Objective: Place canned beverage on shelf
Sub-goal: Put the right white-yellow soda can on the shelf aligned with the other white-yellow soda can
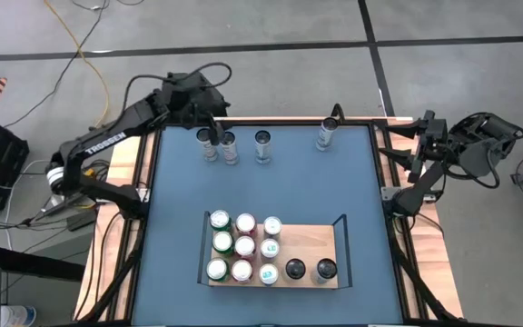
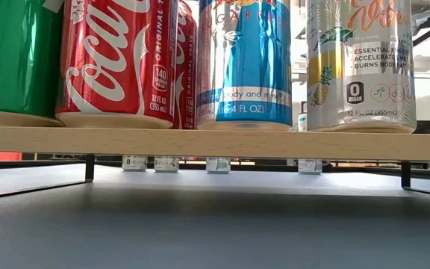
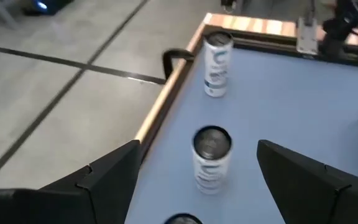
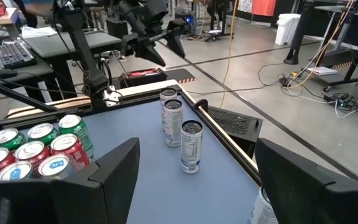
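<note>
On the shelf (image 1: 311, 243), which lay near the worktop's (image 1: 171, 236) front edge, eleven cans already stood: a three-by-three block of nine at its left end, with green (image 1: 222, 242), red (image 1: 245, 222) and pale-topped cans among them, and two dark-topped cans (image 1: 295, 269) just to the right of that block in the front row. The shelf's right part behind those two was bare wood, so the job looked well along but unfinished.

Four slim cans remained on the worktop, well behind the shelf in a row along the far edge: two (image 1: 207, 141) close together behind its left end, one (image 1: 262, 142) behind its middle, and one (image 1: 327, 129) behind its right end.

The left end effector (image 1: 214, 127) hovered over the leftmost pair, fingers spread and gripping nothing. The right end effector (image 1: 418, 145) waited off the worktop's far right corner, well away from the shelf, also wide open and empty. By my reckoning, picking up one of the left pair was next.
</note>
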